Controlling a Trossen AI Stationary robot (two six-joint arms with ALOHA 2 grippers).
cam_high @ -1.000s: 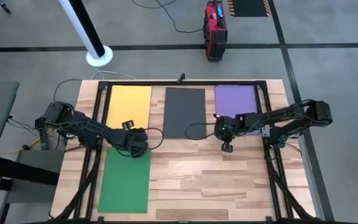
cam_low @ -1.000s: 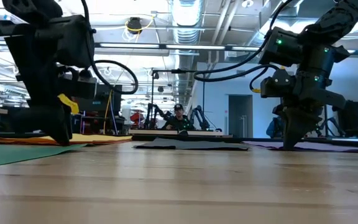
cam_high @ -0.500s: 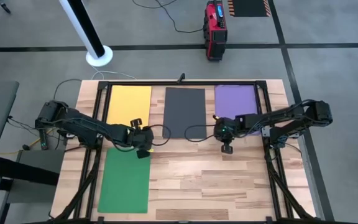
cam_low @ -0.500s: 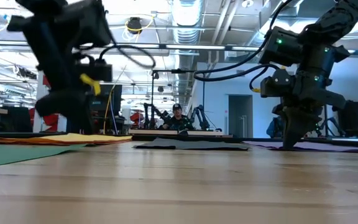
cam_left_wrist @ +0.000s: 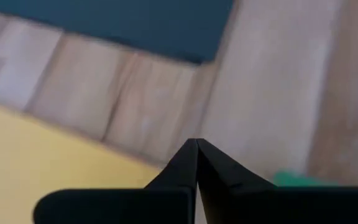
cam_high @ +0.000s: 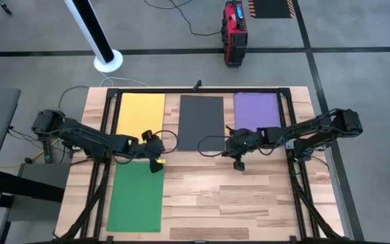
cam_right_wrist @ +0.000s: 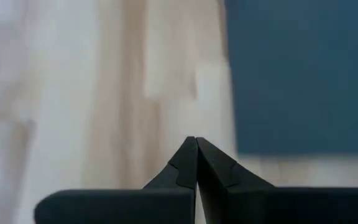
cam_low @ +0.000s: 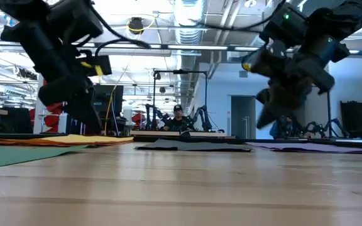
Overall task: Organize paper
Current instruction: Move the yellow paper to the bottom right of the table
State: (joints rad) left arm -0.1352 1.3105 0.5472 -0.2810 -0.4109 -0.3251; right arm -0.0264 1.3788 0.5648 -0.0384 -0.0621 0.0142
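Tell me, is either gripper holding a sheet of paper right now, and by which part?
Nothing is held. The left gripper and right gripper are both shut on nothing, above bare table near the dark grey sheet.

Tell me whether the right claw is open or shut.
Shut. In the right wrist view the right claw has its two dark fingers pressed together, tips meeting with nothing between them, over bare wood beside the dark grey paper.

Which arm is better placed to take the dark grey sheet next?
Probably the right: its gripper, fingers shut, sits just off the grey sheet's near right corner. The left gripper is between yellow and green.
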